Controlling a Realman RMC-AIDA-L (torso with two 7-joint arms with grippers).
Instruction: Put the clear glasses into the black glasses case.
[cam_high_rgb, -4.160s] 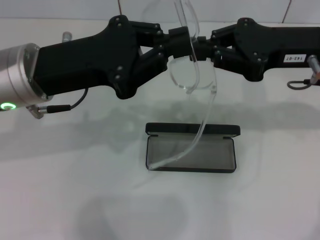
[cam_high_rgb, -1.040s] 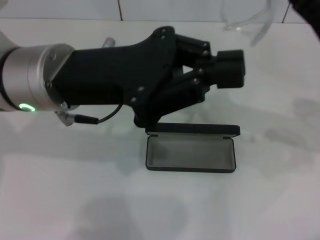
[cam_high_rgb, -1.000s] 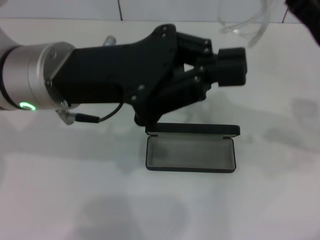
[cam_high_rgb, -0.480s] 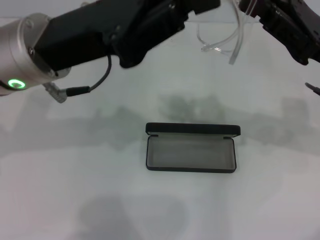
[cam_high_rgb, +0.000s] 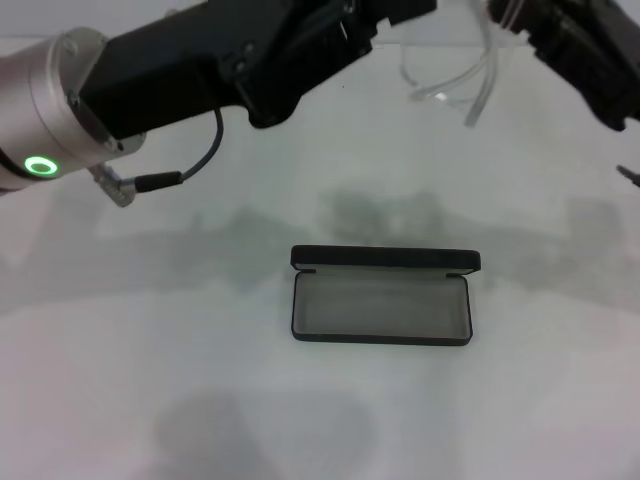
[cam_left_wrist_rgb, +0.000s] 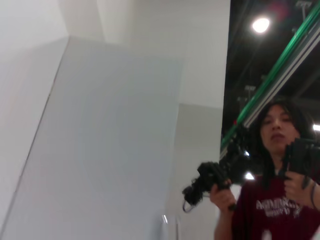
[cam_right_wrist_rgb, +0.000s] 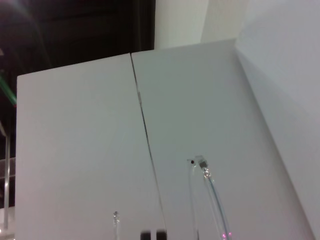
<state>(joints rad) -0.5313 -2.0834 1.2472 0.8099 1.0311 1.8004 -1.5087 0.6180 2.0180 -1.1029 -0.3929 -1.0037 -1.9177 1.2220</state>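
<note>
Clear glasses (cam_high_rgb: 455, 85) aloft at top of head view, hanging from right gripper (cam_high_rgb: 520, 15); finger spread cannot be judged. Left gripper (cam_high_rgb: 400, 8) adjacent, grip unclear. Black glasses case (cam_high_rgb: 381, 305) open on table, directly below, long axis left-right.

**Open case, clear from above**

You have open white tabletop (cam_high_rgb: 150, 380) all around the slim matte black hinged glasses case (cam_high_rgb: 381, 306). Only its raised lid at the far edge blocks a low approach. Both arms sit high, well apart from it.
</note>
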